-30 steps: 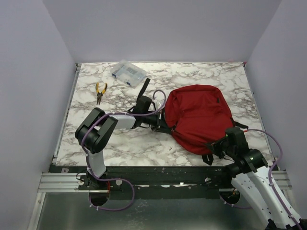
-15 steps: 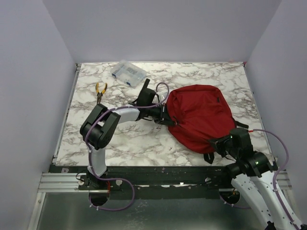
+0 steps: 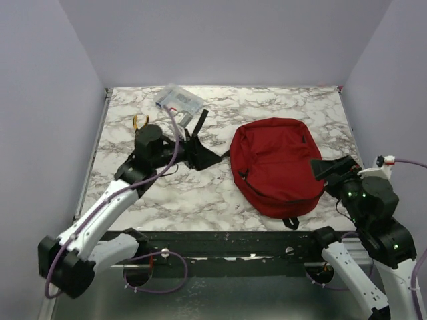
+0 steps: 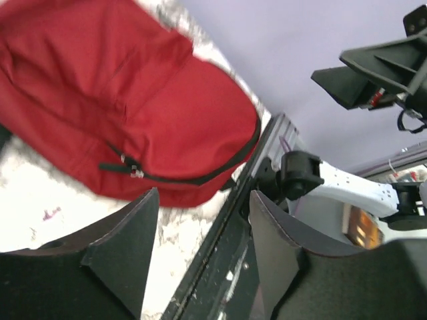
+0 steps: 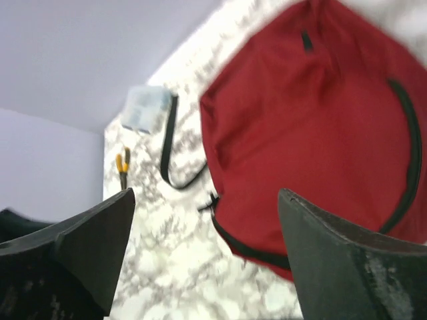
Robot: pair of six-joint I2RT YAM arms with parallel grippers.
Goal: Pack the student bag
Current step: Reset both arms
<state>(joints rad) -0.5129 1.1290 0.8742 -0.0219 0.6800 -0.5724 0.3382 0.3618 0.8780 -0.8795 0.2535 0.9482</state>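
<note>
Hanging near the centre, the left gripper (image 4: 205, 195) is spread wide and holds nothing; the student bag (image 3: 277, 163) lies flat toward 3 o'clock; the right gripper (image 5: 207, 220), by its 4 o'clock edge, is spread wide and empty too

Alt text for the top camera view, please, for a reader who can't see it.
A dark red backpack lies flat on a marble-patterned table, with the left gripper and right gripper open and empty on either side. A clear plastic box and yellow-handled pliers sit at the far left.
</note>
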